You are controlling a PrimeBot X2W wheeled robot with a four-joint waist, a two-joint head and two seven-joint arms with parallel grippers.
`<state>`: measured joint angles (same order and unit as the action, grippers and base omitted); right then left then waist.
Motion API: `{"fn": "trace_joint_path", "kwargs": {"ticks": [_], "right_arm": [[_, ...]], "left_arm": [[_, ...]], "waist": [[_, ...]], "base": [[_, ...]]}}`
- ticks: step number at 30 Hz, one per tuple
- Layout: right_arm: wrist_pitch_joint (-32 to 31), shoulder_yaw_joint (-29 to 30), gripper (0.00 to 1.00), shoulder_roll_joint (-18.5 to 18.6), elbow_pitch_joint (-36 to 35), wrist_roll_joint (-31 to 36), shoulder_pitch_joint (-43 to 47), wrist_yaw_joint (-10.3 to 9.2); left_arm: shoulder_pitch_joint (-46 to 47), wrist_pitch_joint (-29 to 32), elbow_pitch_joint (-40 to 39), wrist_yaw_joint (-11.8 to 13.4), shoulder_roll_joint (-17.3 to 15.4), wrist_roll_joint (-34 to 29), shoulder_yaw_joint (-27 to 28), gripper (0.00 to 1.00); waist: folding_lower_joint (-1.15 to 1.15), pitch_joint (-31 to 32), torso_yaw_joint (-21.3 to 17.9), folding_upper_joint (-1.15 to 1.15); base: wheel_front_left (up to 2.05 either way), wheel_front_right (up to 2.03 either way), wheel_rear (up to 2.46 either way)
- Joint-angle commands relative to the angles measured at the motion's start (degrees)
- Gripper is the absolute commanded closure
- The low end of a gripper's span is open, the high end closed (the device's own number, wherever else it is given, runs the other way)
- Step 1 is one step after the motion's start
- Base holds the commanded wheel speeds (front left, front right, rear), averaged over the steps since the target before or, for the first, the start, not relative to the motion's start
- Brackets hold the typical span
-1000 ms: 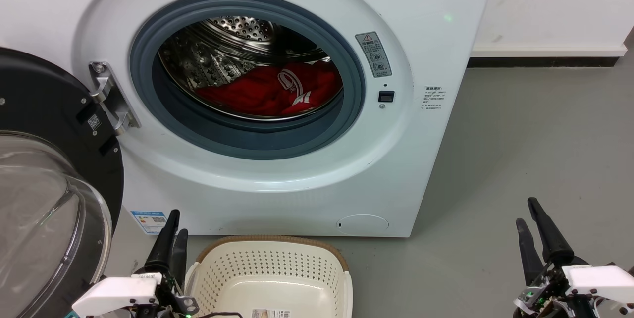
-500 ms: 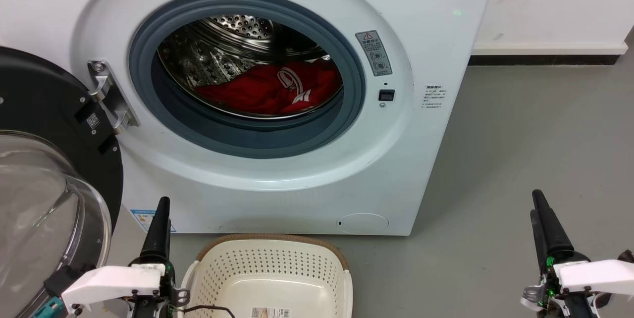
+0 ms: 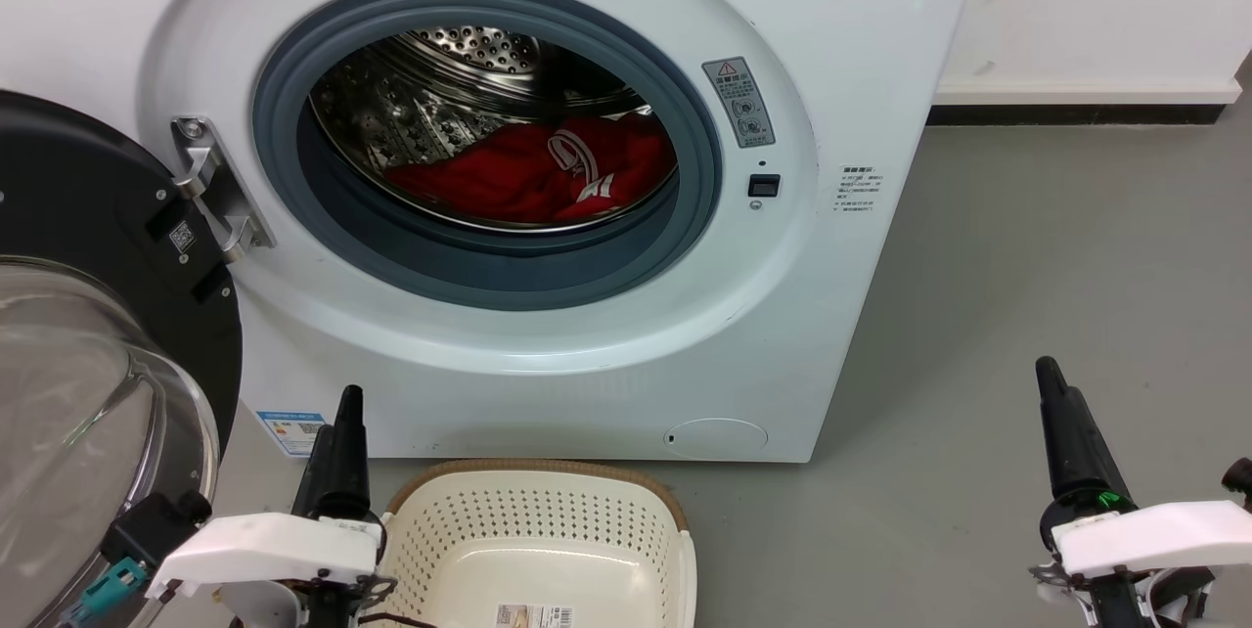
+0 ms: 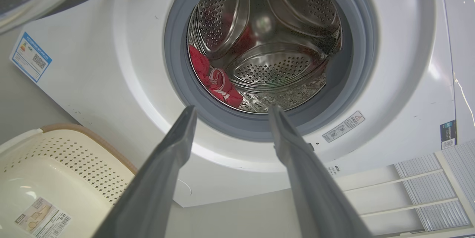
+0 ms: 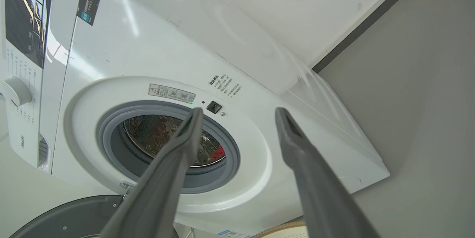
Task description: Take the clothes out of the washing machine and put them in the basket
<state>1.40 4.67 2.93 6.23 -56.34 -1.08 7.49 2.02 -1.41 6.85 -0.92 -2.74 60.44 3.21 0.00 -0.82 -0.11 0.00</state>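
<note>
The clothes point(image 3: 528, 173) lie as a bright red heap with white trim low in the steel drum of the washing machine point(image 3: 587, 344), whose round door hangs open. The left wrist view looks into the drum at the clothes point(image 4: 207, 78). The cream perforated basket point(image 3: 533, 520) stands on the floor in front of the machine, with a paper label on its floor. My left gripper point(image 3: 344, 403) is just left of the basket, below the drum opening; its fingers point(image 4: 232, 110) stand open and hold nothing. My right gripper point(image 3: 1049, 374) is over the floor to the machine's right, also open point(image 5: 239, 112) and not holding anything.
The open door point(image 3: 98, 217), black-framed with a bulging glass bowl point(image 3: 78, 413), stands at the far left, close to my left arm. Grey floor point(image 3: 1027, 266) stretches right of the machine to a white wall with a dark skirting point(image 3: 1076, 114).
Both grippers have risen a little and rolled, so each pair of fingers now lines up edge-on in the head view. The left one has shifted slightly towards the basket. The clothes have not moved.
</note>
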Motion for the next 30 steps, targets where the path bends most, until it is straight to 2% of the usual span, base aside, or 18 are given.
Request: {"fn": "trace_joint_path", "kwargs": {"ticks": [1, 14, 21, 30], "right_arm": [[0.6, -0.3, 0.0, 0.0, -1.6, 2.9, -0.2, 0.0], [3.2, -1.6, 0.0, 0.0, -4.6, 17.5, 1.2, 0.0], [4.8, -1.9, 0.0, 0.0, -6.6, 25.2, 2.0, 0.0], [6.4, -1.9, 0.0, 0.0, -8.1, 31.6, 3.1, 0.0]], "left_arm": [[0.3, -0.6, -1.5, 0.4, -0.1, -2.6, -0.5, 0.0], [-0.9, -3.2, -4.0, 2.4, -0.1, -15.4, -2.1, 0.0], [-1.7, -4.9, -5.5, 2.6, -0.1, -21.9, -2.6, 0.0], [-2.3, -6.4, -6.6, 2.8, -0.2, -27.5, -3.1, 0.0]], "waist": [[0.0, 0.0, 0.0, 0.0], [0.0, -0.1, 0.1, 0.0], [0.0, -0.2, 0.1, 0.0], [0.0, -0.4, 0.1, 0.0]], "base": [[0.0, 0.0, 0.0], [0.0, 0.0, 0.0], [0.0, 0.0, 0.0], [0.0, 0.0, 0.0]]}}
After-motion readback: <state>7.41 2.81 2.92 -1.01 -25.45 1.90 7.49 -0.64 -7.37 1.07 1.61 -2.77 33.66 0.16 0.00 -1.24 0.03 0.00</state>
